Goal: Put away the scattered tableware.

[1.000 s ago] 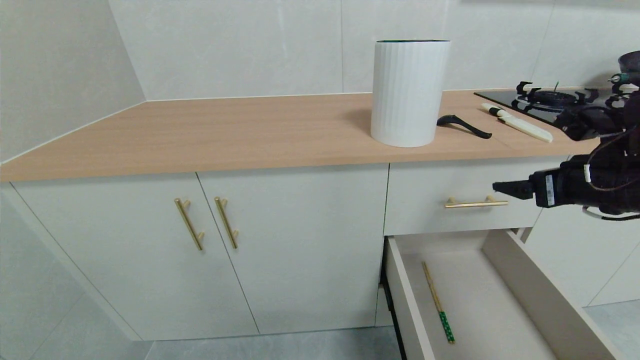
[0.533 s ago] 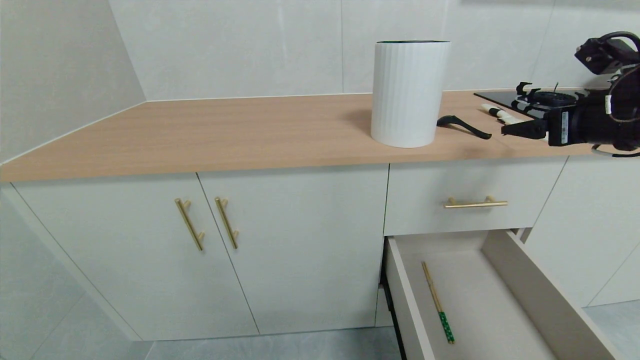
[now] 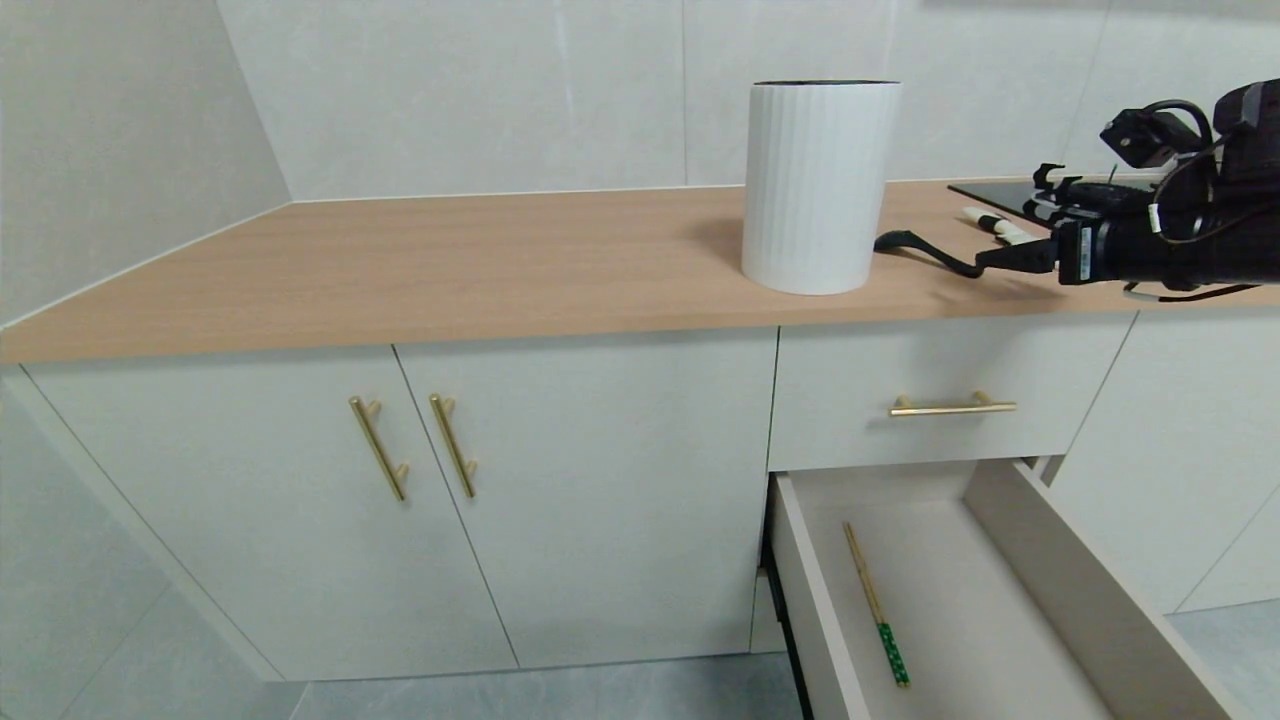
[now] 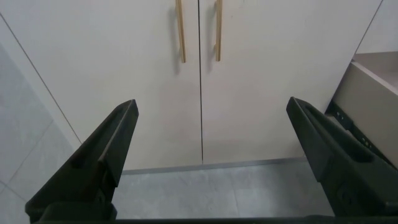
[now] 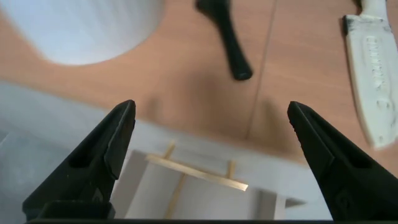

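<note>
I am watching the right gripper (image 3: pixel 988 263) hovering low over the front edge of the surface (image 3: pixel 450 260), at about 3 o'clock from the white ribbed container (image 3: pixel 820 185). In the right wrist view the right gripper (image 5: pixel 209 109) is spreading its jaws wide and is holding nothing. The black utensil (image 3: pixel 925 250) is lying flat on the surface just at 3 o'clock of the container, its handle end pointing toward the gripper tips. In the right wrist view the black utensil (image 5: pixel 227 37) is sitting ahead of the fingers, not between them. The white knife (image 3: pixel 990 225) is lying farther out at 3 o'clock, partly hidden behind the arm and just in front of the cooktop (image 3: pixel 985 190); the right wrist view shows the white knife (image 5: pixel 373 74) flat beside the utensil and apart from it.

Below, at 5 o'clock from the container, the lower drawer (image 3: pixel 800 580) is standing open with a pair of chopsticks (image 3: pixel 875 605) lying inside, near its 9 o'clock wall. The drawer above it, with the brass handle (image 3: pixel 950 406), is sitting shut.

The left gripper (image 4: pixel 211 106) is hanging low in front of the cabinet doors (image 4: pixel 261 93), jaws wide apart and empty.
</note>
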